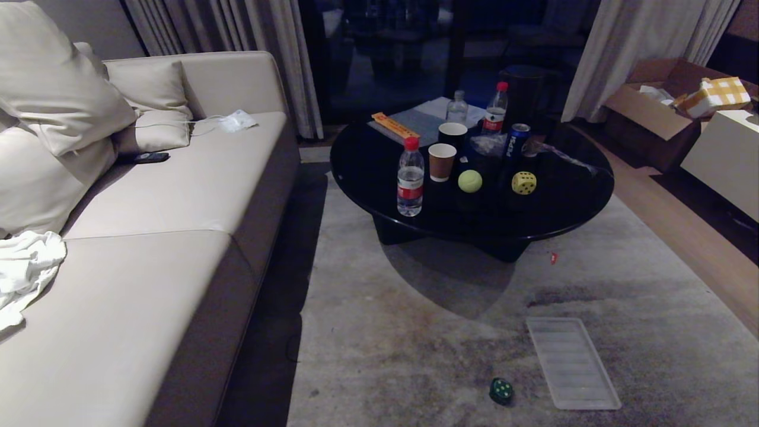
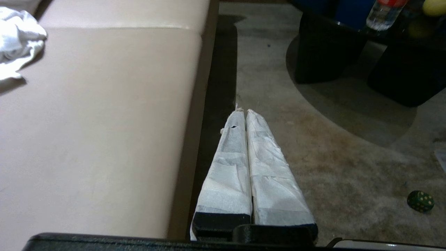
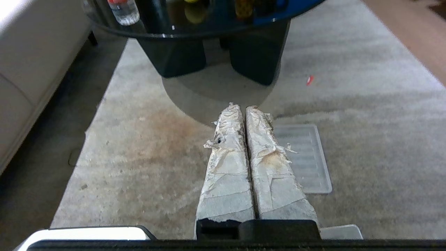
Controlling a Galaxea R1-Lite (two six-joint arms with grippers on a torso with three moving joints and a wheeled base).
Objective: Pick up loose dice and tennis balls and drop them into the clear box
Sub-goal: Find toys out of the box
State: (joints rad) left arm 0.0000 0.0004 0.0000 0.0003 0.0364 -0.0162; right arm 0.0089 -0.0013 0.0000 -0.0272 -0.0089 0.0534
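We see a round black counter (image 1: 569, 201) carrying a tennis ball (image 1: 469, 181), a yellow die (image 1: 524, 182), bottles, cups and a can. On the carpeted floor (image 1: 415, 332) lie a dark green die (image 1: 501, 391) and a ribbed lid (image 1: 572, 363).

Round black bench (image 1: 367, 172) mid-rug; on it 2 red-cap water bottles (image 1: 410, 178), paper cup (image 1: 442, 161), dark cup (image 1: 452, 134), Pepsi can (image 1: 517, 140); beige sofa (image 1: 148, 237) left of bench w/ white cloth (image 1: 24, 267); ribbed lid (image 1: 572, 363) on rug nr bench; cardboard box (image 1: 652, 101) far right.
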